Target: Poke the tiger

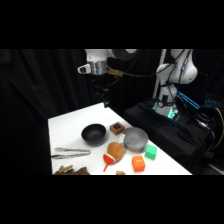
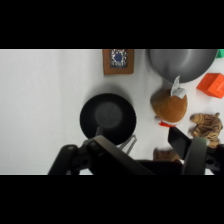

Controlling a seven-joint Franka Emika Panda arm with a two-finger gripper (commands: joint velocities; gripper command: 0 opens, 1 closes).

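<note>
Pincer (image 1: pixel 103 92) is held high above the counter (image 1: pixel 65 127), spread open and empty, tiger (image 1: pixel 115 149) not yet approached.

White arm (image 1: pixel 175 67), black tool (image 2: pixel 145 157)

The bench (image 1: pixel 67 127) was white. On it the bowl (image 2: pixel 108 118) was black, the pan (image 1: pixel 135 138) plain grey, and the tile (image 2: pixel 118 61) brown with a blue and white middle. The lump (image 2: pixel 169 105) was tan-brown and wore a white tag (image 2: pixel 177 91). The tiger (image 2: pixel 205 124) was tan with dark stripes. One cube (image 1: pixel 138 163) was orange-red, the other (image 1: pixel 151 152) green, the cone (image 1: pixel 107 161) red, the tongs (image 1: pixel 70 151) silver. My jaws were black and my arm (image 1: pixel 95 62) white.
</note>
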